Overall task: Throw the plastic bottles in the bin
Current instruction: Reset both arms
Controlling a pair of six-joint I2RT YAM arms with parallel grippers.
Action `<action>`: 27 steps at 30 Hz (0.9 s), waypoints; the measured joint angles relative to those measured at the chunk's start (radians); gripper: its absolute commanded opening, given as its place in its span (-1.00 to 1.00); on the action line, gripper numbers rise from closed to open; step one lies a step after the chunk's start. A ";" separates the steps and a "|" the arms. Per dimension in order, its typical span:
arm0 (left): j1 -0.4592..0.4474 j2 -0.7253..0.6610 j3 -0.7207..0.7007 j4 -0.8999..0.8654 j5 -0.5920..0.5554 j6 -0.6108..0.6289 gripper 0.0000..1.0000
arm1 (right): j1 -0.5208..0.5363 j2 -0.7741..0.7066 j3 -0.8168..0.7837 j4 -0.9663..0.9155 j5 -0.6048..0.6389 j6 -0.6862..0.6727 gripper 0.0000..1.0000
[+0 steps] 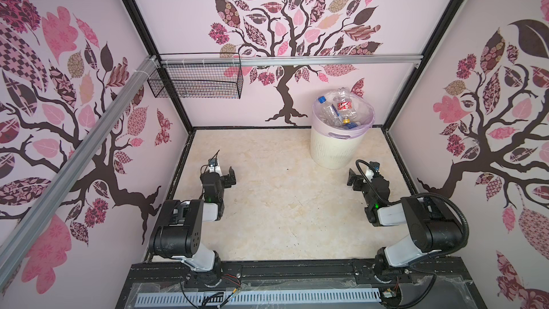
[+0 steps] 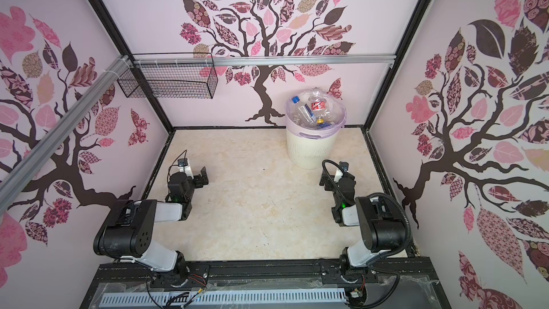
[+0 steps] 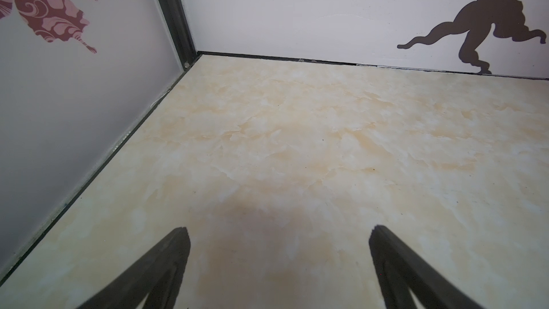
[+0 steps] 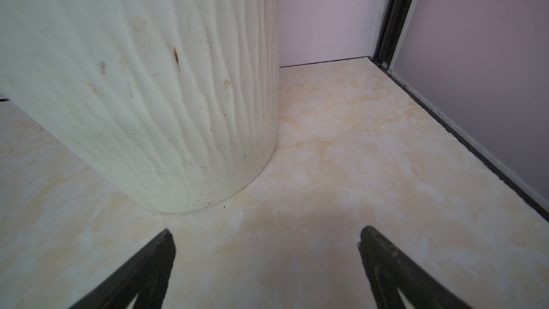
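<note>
Bottles [image 1: 338, 111] all piled inside bin [image 1: 332, 150], heap up to rim. I see none on table [image 1: 267, 218] around bin. Left gripper [image 3: 280, 230] spread wide, empty, well apart from bin. Right gripper [image 4: 267, 231] spread wide, empty, near bin's base, not touching. My read: job looks done. If I retract, I'd pull right gripper straight back from bin, no sideways swing; a nudge could tip it and spill the heap.

Pink walls [image 1: 178, 10] with tree decals [image 1: 285, 90] enclose a cream marbled table [image 1: 282, 218]; a black wire basket [image 1: 196, 84] hangs at eleven o'clock.
</note>
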 measured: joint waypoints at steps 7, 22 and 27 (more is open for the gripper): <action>0.000 0.000 0.000 0.000 0.001 0.000 0.96 | 0.000 0.000 0.000 0.000 0.000 0.000 0.99; 0.006 0.000 0.000 0.000 0.016 0.000 0.97 | 0.000 0.000 0.000 0.000 0.000 0.000 0.99; 0.006 0.000 0.000 0.000 0.016 0.000 0.96 | 0.000 0.000 0.000 0.000 0.000 0.000 0.99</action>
